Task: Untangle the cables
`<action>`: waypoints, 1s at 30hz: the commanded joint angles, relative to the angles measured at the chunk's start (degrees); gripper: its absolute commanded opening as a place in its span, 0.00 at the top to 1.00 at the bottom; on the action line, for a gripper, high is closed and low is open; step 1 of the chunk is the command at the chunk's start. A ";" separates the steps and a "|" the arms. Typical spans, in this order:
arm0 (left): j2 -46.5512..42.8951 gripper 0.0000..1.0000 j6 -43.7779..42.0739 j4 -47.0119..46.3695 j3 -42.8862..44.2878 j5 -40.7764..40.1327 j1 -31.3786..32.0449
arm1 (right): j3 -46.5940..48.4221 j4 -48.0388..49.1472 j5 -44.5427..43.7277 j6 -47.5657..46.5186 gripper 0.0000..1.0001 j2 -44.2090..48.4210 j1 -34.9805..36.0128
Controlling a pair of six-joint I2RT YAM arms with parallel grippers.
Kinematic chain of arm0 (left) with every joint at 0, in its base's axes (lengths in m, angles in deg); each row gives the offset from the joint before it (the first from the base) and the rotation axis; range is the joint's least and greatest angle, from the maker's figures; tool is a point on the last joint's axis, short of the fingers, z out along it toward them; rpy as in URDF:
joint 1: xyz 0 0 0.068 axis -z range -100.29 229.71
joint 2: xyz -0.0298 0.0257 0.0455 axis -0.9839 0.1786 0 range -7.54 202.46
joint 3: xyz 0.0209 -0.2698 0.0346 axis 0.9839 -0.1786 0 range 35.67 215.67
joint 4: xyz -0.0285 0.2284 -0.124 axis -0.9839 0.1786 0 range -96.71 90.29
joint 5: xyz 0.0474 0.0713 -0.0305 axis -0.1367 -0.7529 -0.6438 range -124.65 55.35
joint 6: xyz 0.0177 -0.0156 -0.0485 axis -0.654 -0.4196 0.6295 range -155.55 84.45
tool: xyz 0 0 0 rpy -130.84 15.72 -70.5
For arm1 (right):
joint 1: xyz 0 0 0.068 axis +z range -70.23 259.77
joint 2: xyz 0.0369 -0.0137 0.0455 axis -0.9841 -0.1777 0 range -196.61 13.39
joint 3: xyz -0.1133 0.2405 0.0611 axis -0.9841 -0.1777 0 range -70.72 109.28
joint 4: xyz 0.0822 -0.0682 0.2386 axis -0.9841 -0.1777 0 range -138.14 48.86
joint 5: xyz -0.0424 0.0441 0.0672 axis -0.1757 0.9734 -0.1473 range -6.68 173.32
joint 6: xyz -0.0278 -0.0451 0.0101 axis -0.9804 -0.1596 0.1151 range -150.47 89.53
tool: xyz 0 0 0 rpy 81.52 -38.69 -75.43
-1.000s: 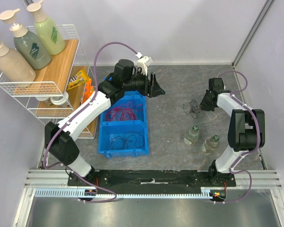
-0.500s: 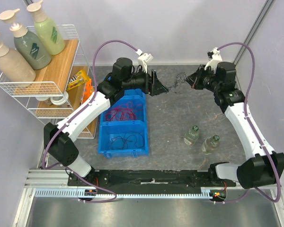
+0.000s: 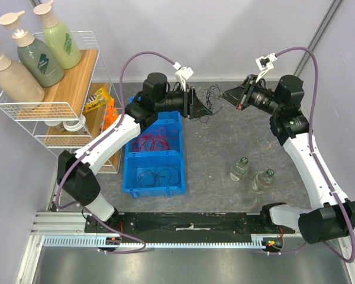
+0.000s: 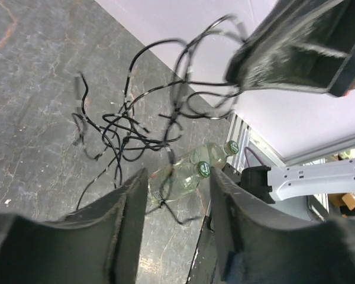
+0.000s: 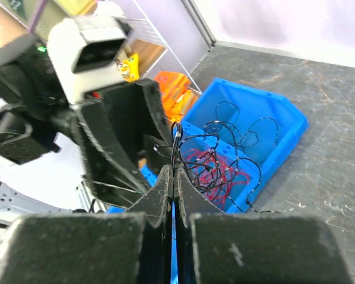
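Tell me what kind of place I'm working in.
Likely a lab test cell, not a home: grey tabletop boxed by plain walls, a blue parts bin, a wire rack of pump bottles.

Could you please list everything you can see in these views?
black cable tangle: one, black, held in mid-air
red cables: one bunch, red, bin's middle compartment
loose cable: one bunch, black, bin's near compartment
bin: one, blue, left of centre
bottles: two, clear with green caps, right of centre
rack: one, white wire, far left
pump bottles: three, beige, grey-green, light green, atop rack
snack packs: two, yellow and orange, in rack
left gripper: one, black, jaws apart beside the tangle
right gripper: one, black, jaws shut on the tangle
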 commanded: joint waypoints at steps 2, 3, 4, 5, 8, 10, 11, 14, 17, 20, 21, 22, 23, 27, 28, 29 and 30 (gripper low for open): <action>1.53 0.57 3.23 -3.54 -1.51 2.70 1.17 | 0.39 5.61 2.89 3.09 1.00 2.71 0.26; 1.36 0.60 3.31 -3.45 -1.69 2.52 1.17 | 0.30 5.53 2.80 3.08 1.00 2.89 0.26; 1.09 0.67 3.14 -3.27 -1.95 2.09 1.17 | 0.22 5.35 2.71 2.82 1.00 2.98 0.18; 0.74 0.69 3.05 -3.10 -2.21 1.65 1.17 | 0.13 5.09 2.54 2.47 1.00 3.07 0.26; -0.05 0.78 2.26 -2.48 -2.65 1.21 1.25 | 0.04 4.65 1.84 1.50 1.00 3.07 0.26; -0.66 0.94 2.00 -2.39 -3.44 0.50 1.17 | 0.04 2.82 1.31 0.80 1.00 3.15 0.26; -0.84 0.98 1.82 -2.39 -3.88 0.07 1.17 | 0.21 1.93 0.44 0.36 1.00 3.24 0.26; -1.28 0.98 1.03 -2.22 -5.37 -0.90 1.17 | 1.35 -1.15 -4.30 -1.57 1.00 4.12 0.18; -1.72 0.98 0.42 -1.78 -8.53 -3.09 1.17 | 4.60 -5.71 -12.02 -3.59 1.00 4.82 0.26; -2.25 0.98 0.33 -1.34 -12.92 -4.77 1.17 | 8.72 -11.33 -21.32 -5.61 1.00 5.00 0.18; -2.51 0.98 0.50 -1.43 -14.77 -5.21 1.17 | 9.96 -13.53 -25.11 -6.57 1.00 5.00 0.18; -2.86 0.98 0.94 -1.86 -16.44 -5.39 1.17 | 11.19 -15.29 -29.76 -7.11 1.00 5.00 0.18; -3.30 0.98 1.46 -2.56 -18.54 -5.30 1.17 | 12.51 -17.48 -33.72 -8.07 1.00 4.83 0.18; -5.85 0.98 3.14 -6.17 -25.76 -4.33 1.17 | 15.68 -22.95 -46.31 -10.80 1.00 4.03 0.18; -6.37 0.98 3.23 -6.35 -26.81 -4.25 1.17 | 15.68 -23.13 -47.46 -11.33 1.00 4.12 0.09; -6.99 0.98 3.23 -6.35 -27.61 -4.33 1.17 | 15.51 -22.95 -47.99 -11.94 1.00 4.30 0.17; -7.34 0.98 2.88 -6.35 -27.96 -4.42 1.17 | 15.33 -22.87 -47.82 -12.21 1.00 4.38 0.18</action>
